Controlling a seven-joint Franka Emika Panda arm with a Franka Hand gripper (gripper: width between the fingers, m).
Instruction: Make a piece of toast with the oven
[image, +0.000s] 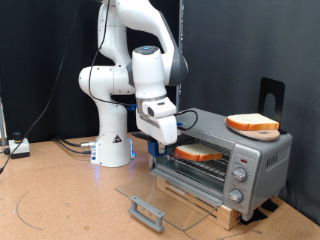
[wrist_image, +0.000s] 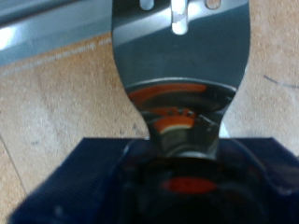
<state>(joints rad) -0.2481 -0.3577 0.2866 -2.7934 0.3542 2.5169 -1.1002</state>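
Oven (image: 225, 160) at centre-right of the exterior view, glass door (image: 165, 198) dropped flat; one piece of toast (image: 200, 153) lies on the wire rack (image: 195, 172) inside; a second slice (image: 252, 124) rests on the oven roof. Gripper (image: 162, 137) hangs at the oven mouth, beside the inner slice; it appears clenched on a metal spatula (wrist_image: 182, 65), blade reflecting orange crust. Risks, as judged: blade could snag the rack and drag the slice out; the arm could knock the door.
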